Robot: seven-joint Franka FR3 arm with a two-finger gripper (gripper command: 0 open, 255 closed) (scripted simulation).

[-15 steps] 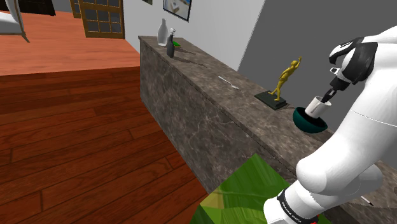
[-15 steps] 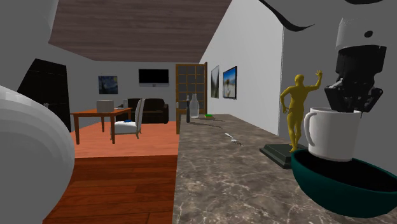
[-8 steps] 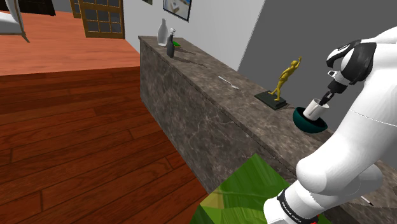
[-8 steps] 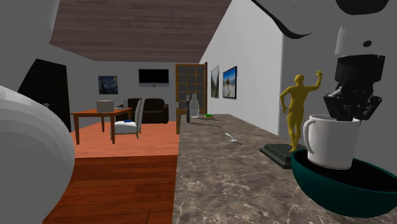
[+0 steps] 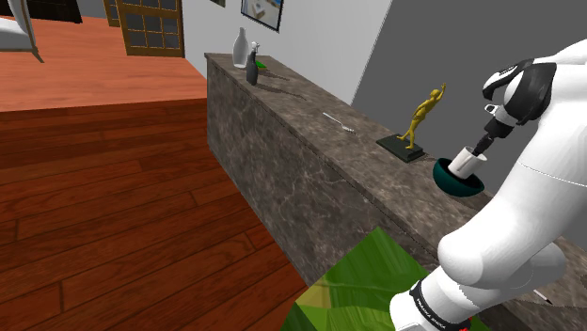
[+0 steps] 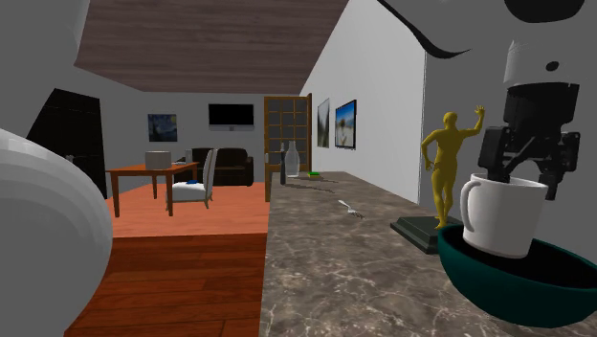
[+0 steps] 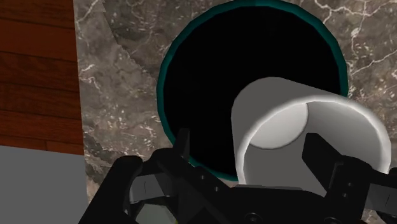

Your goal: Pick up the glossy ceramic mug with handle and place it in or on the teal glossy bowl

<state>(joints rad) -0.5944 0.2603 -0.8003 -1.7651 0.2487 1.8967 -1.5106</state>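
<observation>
A white mug (image 6: 502,218) with a handle stands inside the dark teal bowl (image 6: 507,282) on the marble counter, leaning slightly. My black gripper (image 6: 528,170) hovers just above the mug's rim, open, its fingers spread and touching nothing. In the wrist view the gripper (image 7: 251,146) straddles one wall of the mug (image 7: 280,127), one finger over the bowl (image 7: 167,83) and the other over the mug's mouth. From the shoulder view, the gripper (image 5: 478,149) sits over the mug (image 5: 464,162) in the bowl (image 5: 458,182) near the counter's near end.
A gold figurine (image 5: 420,115) on a dark base stands right beside the bowl. A spoon (image 5: 339,122) lies further along the counter (image 5: 310,103), and bottles (image 5: 242,47) stand at its far end. The counter's front edge drops to a wooden floor.
The fingers were shut on the mug's rim and have now sprung apart, letting it go. The mug sank a little and rests in the bowl.
</observation>
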